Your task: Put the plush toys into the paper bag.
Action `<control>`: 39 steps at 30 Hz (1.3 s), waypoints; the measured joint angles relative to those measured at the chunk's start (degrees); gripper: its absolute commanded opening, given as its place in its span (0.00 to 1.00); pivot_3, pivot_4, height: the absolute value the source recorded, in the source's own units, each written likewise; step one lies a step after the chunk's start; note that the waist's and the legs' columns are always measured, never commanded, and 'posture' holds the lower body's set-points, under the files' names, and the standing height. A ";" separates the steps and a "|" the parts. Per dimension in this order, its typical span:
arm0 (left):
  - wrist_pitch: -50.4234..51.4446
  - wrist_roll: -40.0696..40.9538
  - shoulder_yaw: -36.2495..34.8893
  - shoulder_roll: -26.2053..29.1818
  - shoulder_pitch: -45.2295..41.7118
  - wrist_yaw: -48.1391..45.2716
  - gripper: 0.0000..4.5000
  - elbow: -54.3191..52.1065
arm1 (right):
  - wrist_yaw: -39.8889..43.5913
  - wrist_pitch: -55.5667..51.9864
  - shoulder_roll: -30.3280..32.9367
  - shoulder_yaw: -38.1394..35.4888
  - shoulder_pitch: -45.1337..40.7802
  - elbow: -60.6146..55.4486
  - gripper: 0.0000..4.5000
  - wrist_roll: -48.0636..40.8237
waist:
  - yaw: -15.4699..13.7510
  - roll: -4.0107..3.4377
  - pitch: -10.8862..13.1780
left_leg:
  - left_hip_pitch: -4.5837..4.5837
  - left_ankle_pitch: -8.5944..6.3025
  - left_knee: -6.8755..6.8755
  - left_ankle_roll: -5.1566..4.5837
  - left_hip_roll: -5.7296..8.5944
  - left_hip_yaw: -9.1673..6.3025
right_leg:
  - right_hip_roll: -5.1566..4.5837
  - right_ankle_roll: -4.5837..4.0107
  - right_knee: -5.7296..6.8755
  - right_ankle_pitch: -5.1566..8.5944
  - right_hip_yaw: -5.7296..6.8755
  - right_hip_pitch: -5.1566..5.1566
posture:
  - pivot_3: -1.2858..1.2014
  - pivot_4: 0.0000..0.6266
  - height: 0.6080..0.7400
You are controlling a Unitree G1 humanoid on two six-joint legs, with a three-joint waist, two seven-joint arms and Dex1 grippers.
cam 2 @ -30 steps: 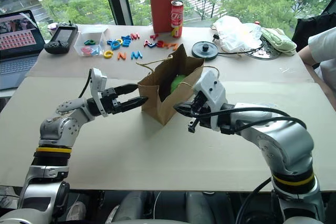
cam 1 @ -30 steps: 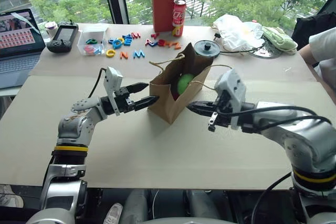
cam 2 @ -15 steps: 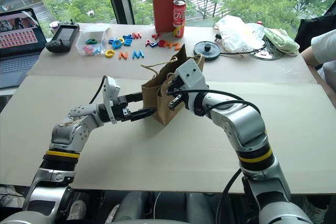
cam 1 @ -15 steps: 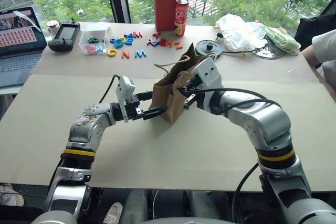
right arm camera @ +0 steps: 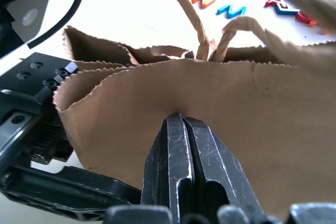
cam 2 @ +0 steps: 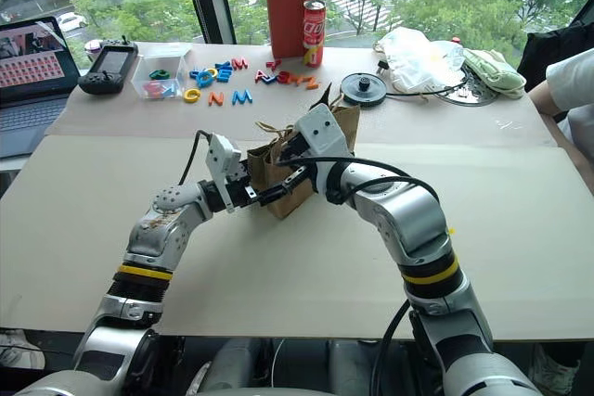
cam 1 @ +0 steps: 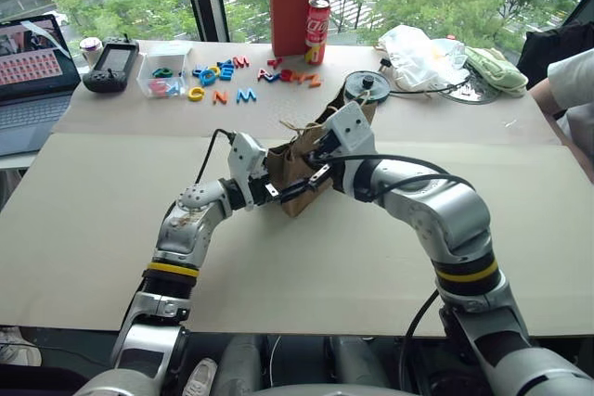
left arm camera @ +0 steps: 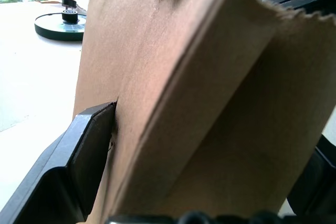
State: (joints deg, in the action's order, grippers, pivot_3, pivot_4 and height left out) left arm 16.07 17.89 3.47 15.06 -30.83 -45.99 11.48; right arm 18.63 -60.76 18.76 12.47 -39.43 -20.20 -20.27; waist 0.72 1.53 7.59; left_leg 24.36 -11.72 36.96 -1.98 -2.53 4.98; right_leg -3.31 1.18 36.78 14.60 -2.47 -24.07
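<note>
One big table (cam 1: 83, 229): beige top, bag parked mid-way across, clutter pushed along the far edge.

Paper bag (right arm camera: 220, 114): brown kraft, standing in the middle of the table, boxed in by both claws. Mouth squashed nearly flat, zigzag rim crumpled.

Laptop (cam 1: 28, 71): far left corner, well away from the action.

Left gripper (left arm camera: 210, 145): spread wide, though not fully, straddling the bag's left end. One black finger (left arm camera: 89, 145) lying against a side wall, the other out past the opposite wall. Looks like not squeezing yet.

Right gripper (right arm camera: 180, 129): pinched together with nothing in between, tip butted against the bag's wall just under the rim, reaching in from the right.

Plush toys: hidden, so can't say for sure where. Best guess, tucked down inside the bag.

Twine handles (right arm camera: 210, 40): beige loops poking up off the rim, close to the right claw.

Plastic letters (cam 1: 223, 76): scattered far left of the bag, not part of the job.

Step in hand (guess): steadying and reshaping the bag.

Doing it well: keep the left claw low on the walls for a solid brace and close gently to avoid crushing the paper. Push with the right tip slowly and square to the wall, never dragging the bag sideways. Stay clear of the twine loops to avoid snagging. Watch for tipping toward the far side.
</note>
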 measured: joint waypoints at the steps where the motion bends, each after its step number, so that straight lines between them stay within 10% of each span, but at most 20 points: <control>1: -0.88 -0.39 -0.02 -0.20 -0.40 0.71 1.00 0.92 | 0.02 0.00 -0.08 0.00 0.00 0.02 0.01 0.02 | 0.01 0.00 0.00 | 0.00 0.00 0.00 0.00 0.00 0.00 | 0.00 0.00 0.00 0.00 0.00 0.00 | 0.52 0.24 0.99; 7: -3.55 -1.38 -0.18 -1.22 -1.13 1.89 1.00 3.59 | 0.01 -0.02 -0.14 0.00 0.00 0.04 0.01 0.19 | 0.02 0.00 0.00 | -0.01 0.00 0.00 0.00 -0.01 0.00 | -0.01 0.00 0.01 0.00 0.00 0.01 | 0.52 0.24 0.99; 21: -3.75 -1.31 -0.65 -2.33 -1.79 1.59 0.00 6.72 | 0.07 -1.22 0.12 -0.22 0.03 -0.57 0.00 0.97 | 0.01 0.00 0.00 | 0.01 0.00 0.00 0.00 -0.01 0.00 | -0.01 0.00 0.00 0.00 0.00 0.01 | 0.52 0.24 0.99; 33: -5.36 -1.92 -1.16 -3.29 -3.17 2.16 0.00 9.44 | 4.58 -3.60 6.73 -4.69 4.21 -8.89 0.00 -1.92 | -0.06 0.00 0.00 | 0.02 0.00 -0.01 0.00 0.00 -0.02 | -0.02 0.00 -0.04 0.00 0.03 0.03 | 0.52 0.24 0.99; 39: -5.53 1.02 -5.56 0.67 -4.12 -0.63 0.00 8.85 | 11.65 -3.61 18.99 -19.06 8.62 -7.90 0.00 -6.36 | -0.01 0.01 0.01 | 0.00 0.00 -0.02 0.00 0.01 -0.01 | -0.02 0.00 -0.10 0.00 0.01 0.03 | 0.52 0.24 0.99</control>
State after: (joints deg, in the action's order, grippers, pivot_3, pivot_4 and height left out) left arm 10.54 18.90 -2.09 15.74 -34.95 -46.62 20.33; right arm 30.28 -64.37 37.75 -6.60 -30.81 -28.10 -26.63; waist 0.71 1.55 7.60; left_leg 24.35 -11.72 36.94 -1.99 -2.52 4.97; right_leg -3.33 1.19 36.68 14.60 -2.46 -24.03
